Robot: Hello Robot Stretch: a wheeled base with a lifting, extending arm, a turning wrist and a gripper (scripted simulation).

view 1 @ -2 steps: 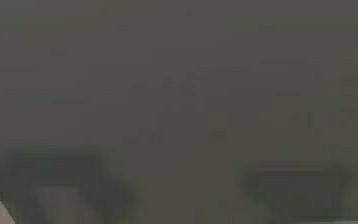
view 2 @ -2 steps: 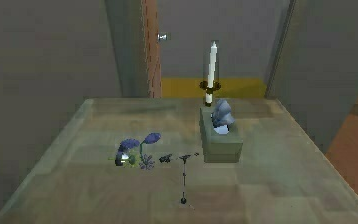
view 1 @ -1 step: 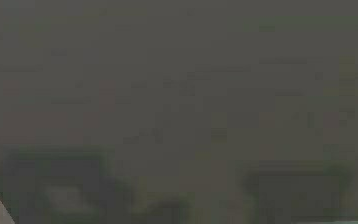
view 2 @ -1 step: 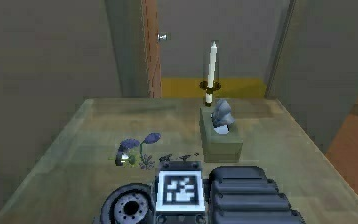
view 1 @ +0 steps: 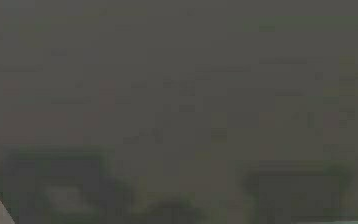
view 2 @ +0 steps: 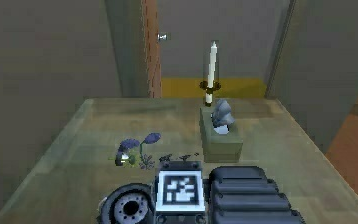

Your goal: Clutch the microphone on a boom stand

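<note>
Gripper [view 2: 177, 158] is hovering at the near table [view 2: 287, 140] edge; you cannot tell if it's holding anything. Candle [view 2: 213, 62] is standing at the far edge.

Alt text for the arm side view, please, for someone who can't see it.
A small dark object with purple and yellow parts sits on a tan tabletop; right of it a box bears a grey figure, with a white candle behind.
</note>
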